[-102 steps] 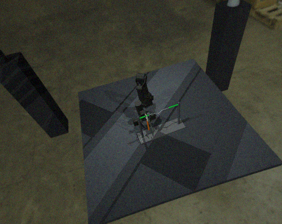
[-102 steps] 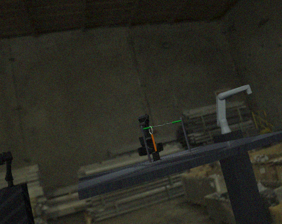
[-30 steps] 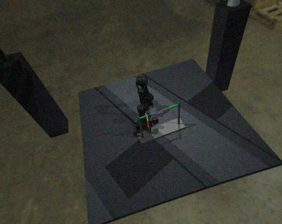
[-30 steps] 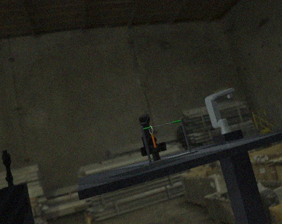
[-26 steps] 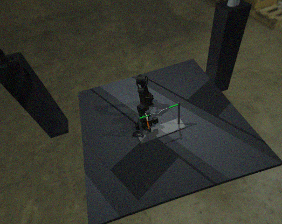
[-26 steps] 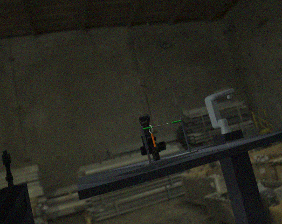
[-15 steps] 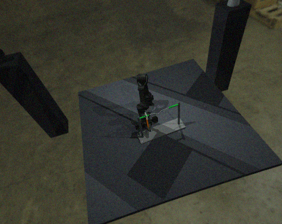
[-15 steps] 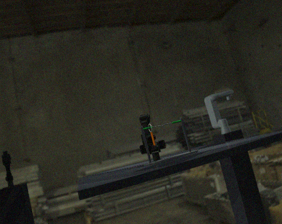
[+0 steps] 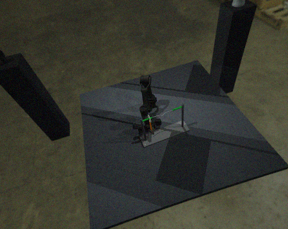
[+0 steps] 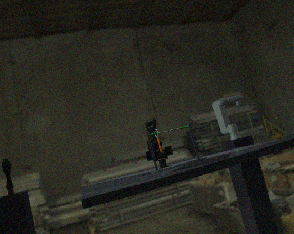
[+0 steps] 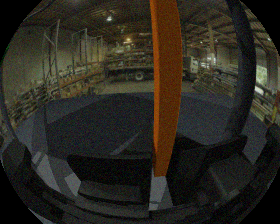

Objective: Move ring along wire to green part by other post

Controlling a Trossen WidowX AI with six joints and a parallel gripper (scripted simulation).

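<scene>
The pale ring (image 9: 149, 118) (image 10: 155, 131) is around the left green part of the wire (image 9: 144, 120) (image 10: 152, 134), close to where the grey part (image 9: 162, 114) (image 10: 169, 130) begins. Its orange handle (image 9: 150, 126) (image 10: 159, 143) (image 11: 166, 75) hangs down, slightly tilted. My gripper (image 9: 152, 132) (image 10: 160, 151) (image 11: 152, 125) is shut on the lower end of the handle. The other green part (image 9: 177, 108) (image 10: 184, 127) is beside the right post (image 9: 182, 116) (image 10: 194, 143). The exact ring-to-wire contact is too small to tell.
The left post (image 9: 144, 132) (image 10: 152, 152) stands close beside the handle. Both posts rise from a pale base plate (image 9: 163, 137) on the dark table (image 9: 120, 165) (image 10: 117, 188). My arm is behind the wire. Separate pedestals (image 9: 32, 96) (image 9: 233, 41) stand off the table at both sides.
</scene>
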